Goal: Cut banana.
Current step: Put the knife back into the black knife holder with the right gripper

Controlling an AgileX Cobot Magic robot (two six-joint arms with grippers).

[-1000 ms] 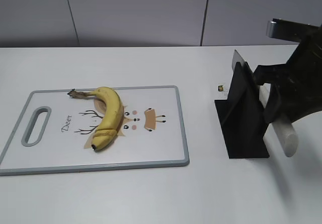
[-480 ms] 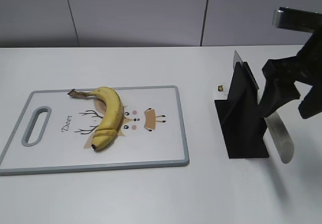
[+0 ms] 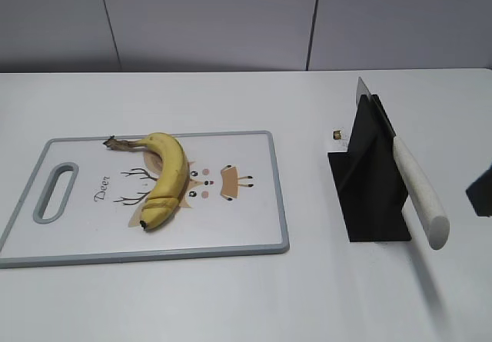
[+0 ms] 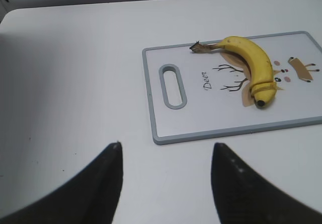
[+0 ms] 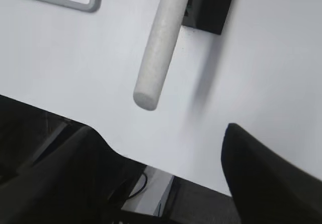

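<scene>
The yellow banana point(image 3: 167, 177) lies unpeeled on the white cutting board point(image 3: 238, 219), its stem at the far left; it also shows in the left wrist view point(image 4: 254, 65). A knife with a white handle point(image 3: 419, 192) rests in a black stand point(image 3: 369, 180), with its handle sticking out toward the front right. My right gripper point(image 5: 161, 133) is open and empty, above and apart from the handle's end point(image 5: 161, 48); only a dark part of it shows at the right edge of the exterior view point(image 3: 483, 192). My left gripper point(image 4: 167, 146) is open and empty over the table, short of the board point(image 4: 201, 118).
A small brass object point(image 3: 337, 134) lies on the table behind the stand. The table's front edge runs between my right fingers point(image 5: 151, 166), with the floor and a cable below it. The board has a handle slot point(image 4: 172, 85) at its left end.
My right gripper has drawn back from the knife handle to the right and has almost left the exterior view. The knife stays in its stand. The banana has not moved.
</scene>
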